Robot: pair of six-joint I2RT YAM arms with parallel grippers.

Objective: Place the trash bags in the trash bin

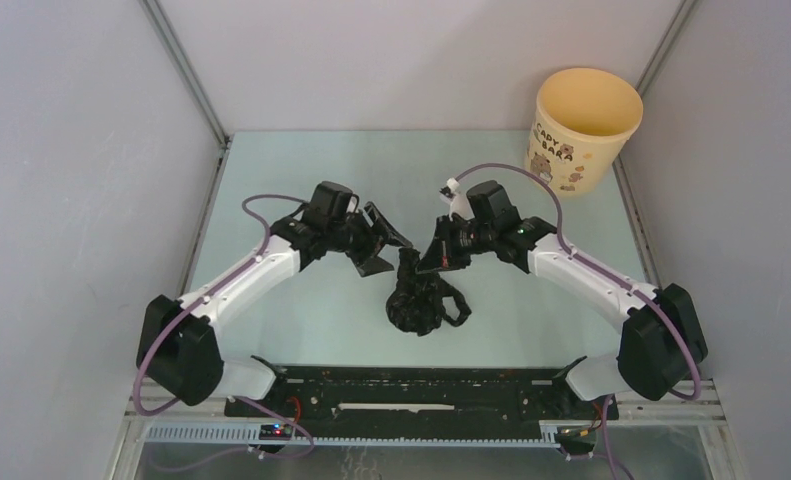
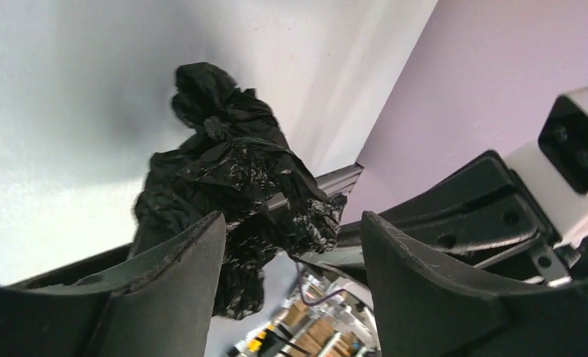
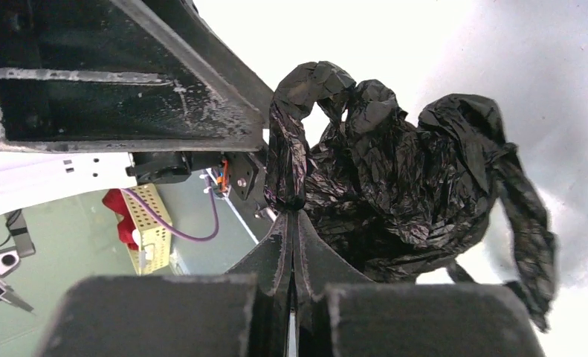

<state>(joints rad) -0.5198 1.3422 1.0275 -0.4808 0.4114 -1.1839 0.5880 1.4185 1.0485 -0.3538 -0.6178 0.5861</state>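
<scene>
Partway: right gripper [image 3: 294,217] pinched shut on crumpled glossy black plastic bag [image 1: 423,300], left gripper [image 1: 383,245] spread empty, pale yellow round plastic bucket [image 1: 571,165] at 1 o'clock shows nothing inside; carry and drop remain.

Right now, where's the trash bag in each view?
Top external: trash bag at centre, over the table.
Left wrist: trash bag centre-left, beyond the open left gripper.
Right wrist: trash bag centre-right, pinched by the right gripper.
Shared landmark: the pale table behind it.
</scene>
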